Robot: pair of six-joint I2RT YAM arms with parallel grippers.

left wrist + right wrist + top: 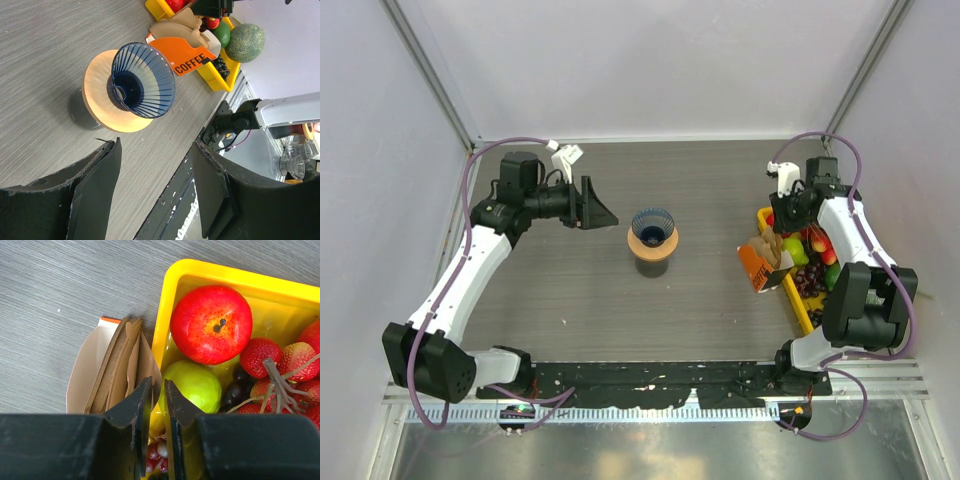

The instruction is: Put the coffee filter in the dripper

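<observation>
The dripper (653,232), a dark blue ribbed cone in a light wooden ring, stands at the table's middle; it also shows in the left wrist view (142,80), with nothing inside it. Several tan coffee filters (125,365) stand in an orange box (755,268) beside the yellow tray; they also show in the left wrist view (182,22). My right gripper (157,385) hovers over the filters' right edge and the tray rim, its jaws almost together with a filter's edge between them. My left gripper (157,145) is open and empty, left of the dripper (603,212).
A yellow tray (200,272) at the right holds a red apple (211,322), a green fruit (192,385), strawberries and grapes. A green round fruit (245,42) lies in it, at the right side. The orange box (185,52) reads COFFEE.
</observation>
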